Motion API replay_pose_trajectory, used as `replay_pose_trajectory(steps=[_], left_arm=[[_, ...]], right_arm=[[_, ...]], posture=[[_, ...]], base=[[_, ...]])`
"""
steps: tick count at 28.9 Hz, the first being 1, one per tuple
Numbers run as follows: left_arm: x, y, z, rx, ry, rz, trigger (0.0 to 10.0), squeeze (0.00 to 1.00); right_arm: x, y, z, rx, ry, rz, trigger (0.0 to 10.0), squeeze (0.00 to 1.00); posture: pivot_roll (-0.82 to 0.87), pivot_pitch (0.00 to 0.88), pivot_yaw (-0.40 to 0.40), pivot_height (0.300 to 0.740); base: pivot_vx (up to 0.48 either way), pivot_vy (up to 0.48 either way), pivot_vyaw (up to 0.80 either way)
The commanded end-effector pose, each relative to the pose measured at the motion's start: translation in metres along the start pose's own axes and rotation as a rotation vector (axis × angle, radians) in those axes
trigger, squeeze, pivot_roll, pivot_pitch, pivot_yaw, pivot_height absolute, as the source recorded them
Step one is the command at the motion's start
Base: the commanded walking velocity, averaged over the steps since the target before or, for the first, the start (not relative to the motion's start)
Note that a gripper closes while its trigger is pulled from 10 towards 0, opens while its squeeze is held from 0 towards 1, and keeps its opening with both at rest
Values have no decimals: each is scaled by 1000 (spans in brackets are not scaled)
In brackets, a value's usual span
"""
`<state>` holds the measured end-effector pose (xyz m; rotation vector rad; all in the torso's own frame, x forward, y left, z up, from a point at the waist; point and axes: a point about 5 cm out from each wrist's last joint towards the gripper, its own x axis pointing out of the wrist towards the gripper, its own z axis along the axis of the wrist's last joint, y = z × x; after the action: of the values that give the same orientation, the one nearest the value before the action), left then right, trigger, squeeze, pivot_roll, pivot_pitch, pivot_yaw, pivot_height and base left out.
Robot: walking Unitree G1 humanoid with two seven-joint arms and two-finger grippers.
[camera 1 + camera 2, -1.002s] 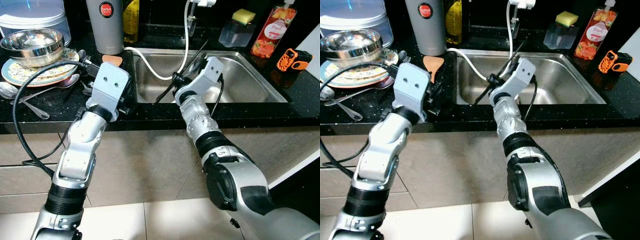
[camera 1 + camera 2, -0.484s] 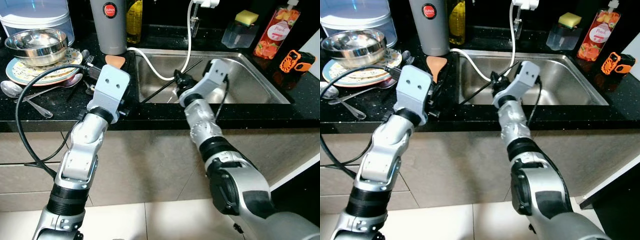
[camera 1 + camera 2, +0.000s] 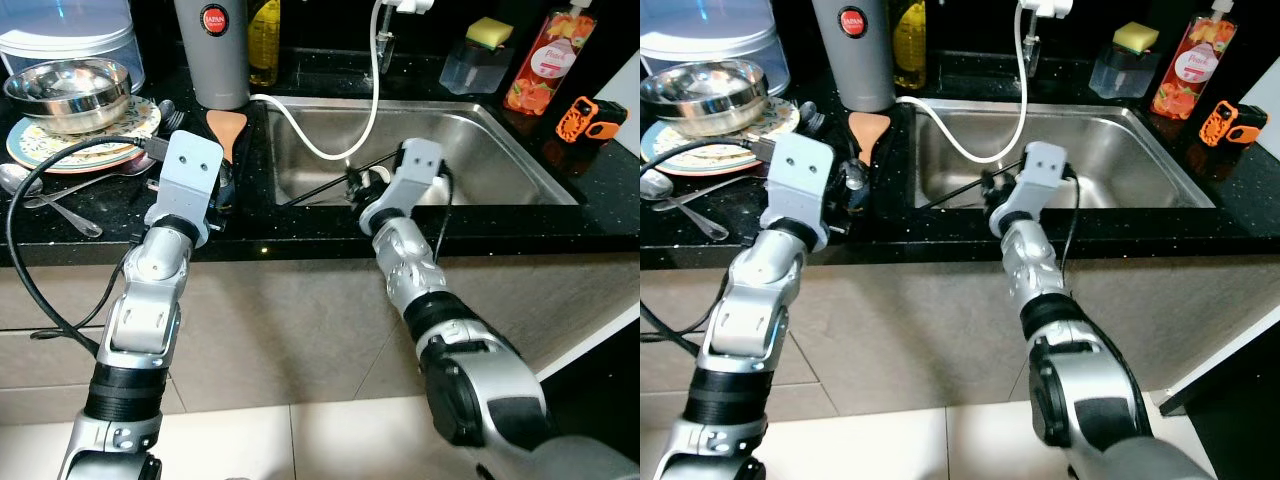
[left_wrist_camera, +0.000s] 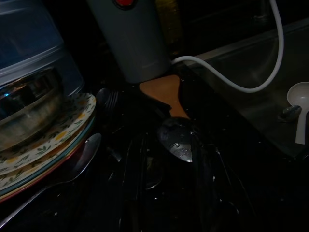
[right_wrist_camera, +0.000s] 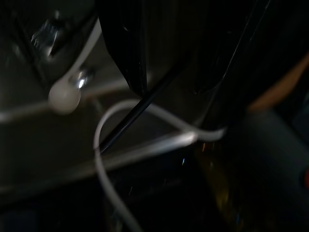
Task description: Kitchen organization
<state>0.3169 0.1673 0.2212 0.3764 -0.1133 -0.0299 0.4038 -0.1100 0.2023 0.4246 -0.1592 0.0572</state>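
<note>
We're early in the tidy-up: right gripper (image 3: 352,184) open around a black chopstick (image 3: 318,189) over the sink (image 3: 500,150), left gripper (image 4: 166,159) spread around a spoon (image 4: 177,142) on the counter (image 3: 90,225), dishes (image 3: 80,125) still waiting.

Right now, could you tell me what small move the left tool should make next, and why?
Probably close the left tool on the metal spoon: its open fingers straddle the spoon's bowl on the black counter, just short of the wooden spatula. The right tool is open around a thin black stick over the sink.
</note>
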Motion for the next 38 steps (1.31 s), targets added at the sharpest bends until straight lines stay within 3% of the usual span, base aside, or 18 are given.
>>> replay_pose_trajectory(steps=[1, 5, 6, 9, 14, 16, 18, 23, 25, 28, 31, 34, 36, 38], left_arm=[[0, -3, 3, 13, 2, -11, 10000, 0], [-2, -2, 1, 22, 10, -20, 10000, 0], [-3, -1, 1, 35, 9, -26, 10000, 0], [-4, 4, -3, 39, 22, -7, 10000, 0], [1, 1, 0, 12, 25, 17, 10000, 0], [2, 0, 1, 7, 21, 22, 10000, 0], [2, 0, 1, 7, 21, 22, 10000, 0], [-1, -4, 0, -8, 16, 51, 10000, 0], [-1, -3, 0, -9, 16, 53, 10000, 0], [-5, 0, -3, -1, 29, 81, 10000, 0], [-9, 4, -6, 12, 47, 92, 10000, 0], [-9, 6, -8, 19, 61, 97, 10000, 0], [-11, 16, -6, -28, 60, 72, 10000, 0], [-12, 19, -5, -46, 56, 60, 10000, 0]], right_arm=[[4, 3, 5, 37, -2, 17, 10000, 1000], [7, 17, 12, 55, -34, 56, 10000, 1000], [7, 22, 11, 67, -54, 36, 10000, 0], [0, 17, 0, 54, -70, -30, 10000, 0], [0, -13, 24, -186, -197, -133, 10000, 0], [3, -21, 36, -219, -224, -156, 10000, 0], [3, -21, 36, -219, -224, -156, 10000, 0], [17, -51, 90, -224, -271, -260, 10000, 0], [17, -51, 91, -220, -278, -263, 10000, 0], [20, -28, 76, -192, -228, -104, 10000, 0], [14, -15, 48, -158, -153, 22, 10000, 0], [11, -12, 39, -151, -128, 53, 10000, 0], [-4, -12, 14, -136, -77, 130, 10000, 0], [-11, -11, 6, -131, -61, 155, 10000, 0]], posture=[[252, 6, -52, 740], [261, 22, -37, 740], [267, 15, -38, 740], [266, 7, -45, 740], [265, 0, -59, 740], [267, 0, -68, 740], [267, 0, -68, 740], [290, 0, -114, 740], [290, 0, -114, 740], [313, 0, -136, 740], [317, 0, -134, 740], [317, 0, -134, 740], [293, 0, -114, 740], [290, 0, -113, 740]], base=[[0, 0, 0], [0, 0, 0], [0, 0, 0], [0, 0, 0], [0, 0, 0], [0, 0, 0], [0, 0, 0], [0, 0, 0], [0, 0, 0], [0, 0, 0], [0, 0, 0], [0, 0, 0], [0, 0, 0], [0, 0, 0]])
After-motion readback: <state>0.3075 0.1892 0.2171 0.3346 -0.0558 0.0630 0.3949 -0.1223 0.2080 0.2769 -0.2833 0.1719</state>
